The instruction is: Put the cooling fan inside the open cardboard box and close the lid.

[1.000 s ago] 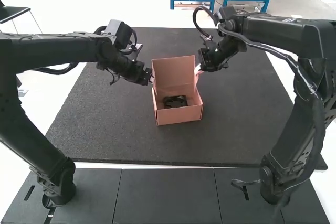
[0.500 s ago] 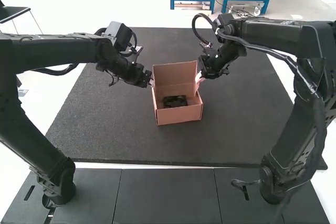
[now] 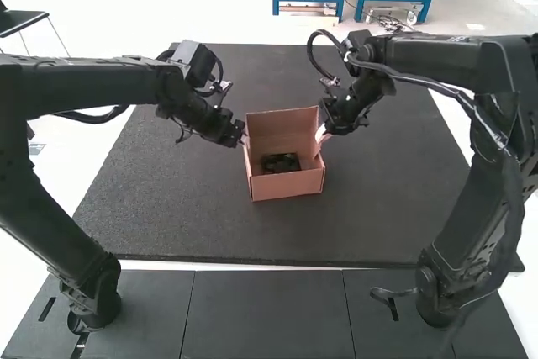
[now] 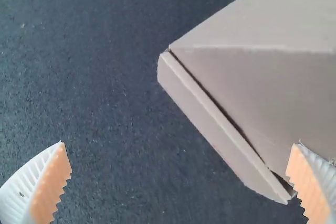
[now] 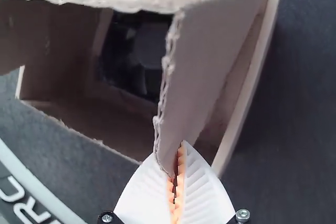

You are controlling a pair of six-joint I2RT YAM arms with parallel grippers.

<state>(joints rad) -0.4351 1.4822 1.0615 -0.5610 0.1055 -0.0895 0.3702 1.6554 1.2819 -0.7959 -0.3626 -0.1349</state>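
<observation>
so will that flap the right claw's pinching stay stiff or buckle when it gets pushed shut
It will probably hinge at its fold rather than buckle. The flap in the right claw looks thin, with a ragged edge, so hard pushing might crease it. The box seems light and may slide on the mat.

Box (image 3: pixel 286 181): matt brown cardboard; flap (image 5: pixel 205 77) edge ragged at right gripper (image 5: pixel 177 153). Mat (image 3: pixel 168 191): dark, coarse, grainy. Fingers (image 4: pixel 21 198): white ribbed plastic, orange toothed pads (image 4: pixel 50 184).
</observation>
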